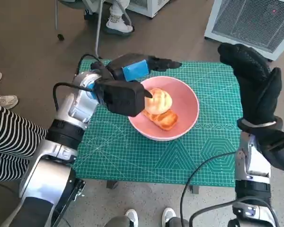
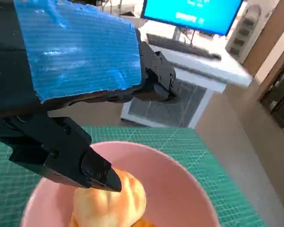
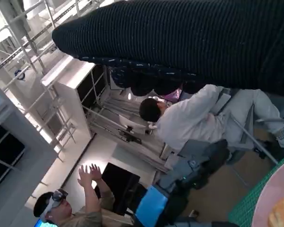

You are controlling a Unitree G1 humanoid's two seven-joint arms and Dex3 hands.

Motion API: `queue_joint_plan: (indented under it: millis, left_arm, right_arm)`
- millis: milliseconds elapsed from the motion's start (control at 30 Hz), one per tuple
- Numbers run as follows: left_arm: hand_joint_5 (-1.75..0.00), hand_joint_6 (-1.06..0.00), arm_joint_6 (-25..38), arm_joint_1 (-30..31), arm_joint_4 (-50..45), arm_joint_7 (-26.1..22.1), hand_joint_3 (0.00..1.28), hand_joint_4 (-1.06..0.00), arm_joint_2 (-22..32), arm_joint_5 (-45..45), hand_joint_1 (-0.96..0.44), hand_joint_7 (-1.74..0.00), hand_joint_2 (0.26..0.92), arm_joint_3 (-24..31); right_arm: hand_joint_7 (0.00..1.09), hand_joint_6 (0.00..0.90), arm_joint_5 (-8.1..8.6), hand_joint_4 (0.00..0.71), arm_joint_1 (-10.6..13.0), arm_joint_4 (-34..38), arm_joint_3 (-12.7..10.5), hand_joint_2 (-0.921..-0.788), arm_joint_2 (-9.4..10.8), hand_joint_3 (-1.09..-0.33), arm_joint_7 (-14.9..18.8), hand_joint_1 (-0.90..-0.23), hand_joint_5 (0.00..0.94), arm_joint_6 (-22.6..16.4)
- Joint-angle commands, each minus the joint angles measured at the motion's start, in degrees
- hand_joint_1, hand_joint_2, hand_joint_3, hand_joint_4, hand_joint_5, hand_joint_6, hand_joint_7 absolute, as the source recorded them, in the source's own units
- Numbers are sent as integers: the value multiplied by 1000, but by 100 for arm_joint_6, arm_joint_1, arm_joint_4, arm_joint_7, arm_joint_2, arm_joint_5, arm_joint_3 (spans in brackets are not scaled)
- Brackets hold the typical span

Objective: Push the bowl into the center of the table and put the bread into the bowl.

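Green cutting mat on the small table (image 1: 217,94) carries the shallow pink bowl (image 1: 187,101) about mid-table, so the push looks done. Golden bread roll (image 1: 159,100) already sits inside. Blue-taped left hand (image 1: 135,71) hovers spread above it, no fingertip touching; gloved right hand (image 1: 253,78) hangs apart, fingers loose, holding nothing.

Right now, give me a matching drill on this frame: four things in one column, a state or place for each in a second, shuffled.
Things:
1. bowl
2. bread
3. left hand
4. right hand

States:
A. raised beside the table, holding nothing
B. lying inside the pink dish
C. over the dish, a finger by the roll
D. sitting on the green mat

Pairs: 1-D, 2-B, 3-C, 4-A
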Motion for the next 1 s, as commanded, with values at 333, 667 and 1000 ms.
queue_joint_plan:
  millis: [333,667,1000]
  left_arm:
    - [0,-266,-567,1493,-1551,-28,270,-180,-1346,-3127,-497,0,920,1603]
    - [0,-257,-519,1742,-1915,-52,326,-154,-1329,-3040,-578,-2,921,1599]
    - [0,-250,-421,1735,-1941,-176,335,-148,-1369,-3193,-570,0,921,1652]
  right_arm:
    - [560,3,-345,161,-232,-352,117,-921,-20,-737,-412,-729,3,423]
    - [564,2,-548,167,-176,-594,98,-921,-73,-737,-558,-735,6,557]
    - [567,1,-652,168,-211,-545,114,-921,-80,-738,-600,-730,5,509]
